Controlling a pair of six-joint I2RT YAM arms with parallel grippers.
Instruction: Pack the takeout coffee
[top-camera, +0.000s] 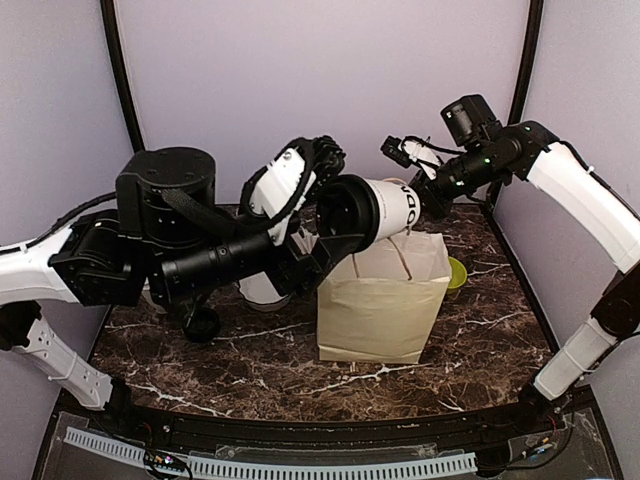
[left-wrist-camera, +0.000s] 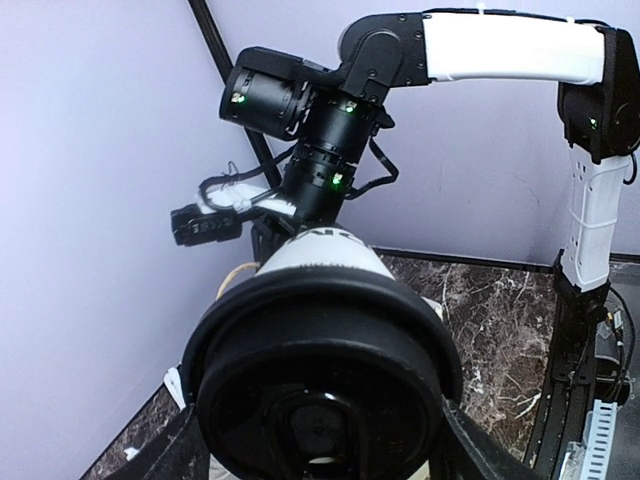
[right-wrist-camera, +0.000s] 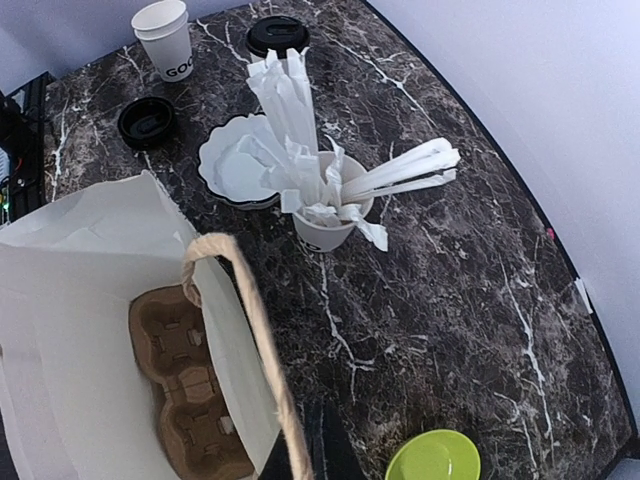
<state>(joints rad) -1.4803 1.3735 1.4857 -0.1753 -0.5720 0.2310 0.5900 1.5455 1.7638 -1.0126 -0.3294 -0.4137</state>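
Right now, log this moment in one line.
left gripper: holds lidded cup sideways above paper bag | right gripper: shut on bag handle

Our left arm (top-camera: 170, 200) and right arm (top-camera: 575, 190) pair white shells with black cylindrical joints. Green lights (left-wrist-camera: 338, 181) dot the right wrist, and black cables (top-camera: 322, 158) loop at the left's.

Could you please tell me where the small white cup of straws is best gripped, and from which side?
I'd grip the straw cup by its wall low down, coming in level from the bare marble side, away from the scalloped bowl. Wrapped straws fan out of its top, blocking any approach from above.
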